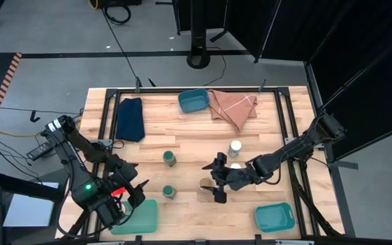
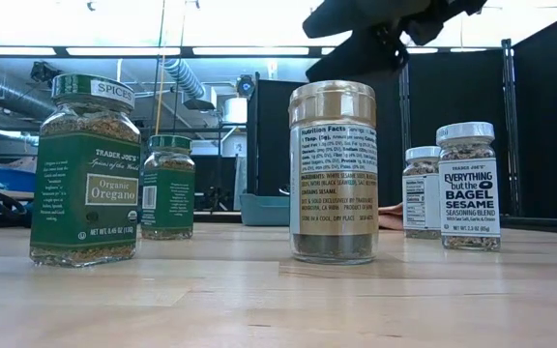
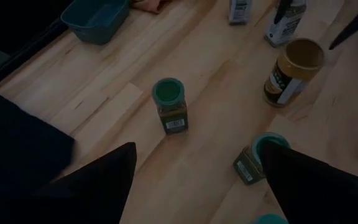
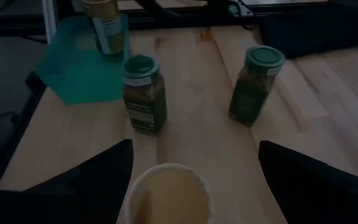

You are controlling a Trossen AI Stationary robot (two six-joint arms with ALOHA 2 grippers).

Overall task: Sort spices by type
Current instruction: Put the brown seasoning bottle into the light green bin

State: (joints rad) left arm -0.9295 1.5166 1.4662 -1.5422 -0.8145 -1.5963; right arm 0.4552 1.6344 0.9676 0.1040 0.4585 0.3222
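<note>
Two green-lidded jars (image 1: 169, 158) (image 1: 169, 192) stand upright left of centre. A tan-lidded jar (image 1: 203, 185) stands on the table below my right gripper (image 1: 216, 180). That gripper is open, a finger on either side of the tan lid (image 4: 166, 190) without touching it; in the low view it hangs above the jar (image 2: 332, 174). Two white-lidded jars (image 1: 235, 148) (image 1: 235, 165) stand beside the right arm. The right wrist view shows a second tan-lidded jar (image 4: 104, 25) at the teal tray (image 4: 73, 62). My left gripper (image 1: 140, 192) is open, left of the nearer green jar (image 3: 257, 155).
Three teal trays sit on the table: far centre (image 1: 194, 101), near right (image 1: 274, 216) and near left (image 1: 138, 216). A dark blue folded cloth (image 1: 131, 119) lies far left and a salmon cloth (image 1: 233, 107) far centre. A black frame rims the table.
</note>
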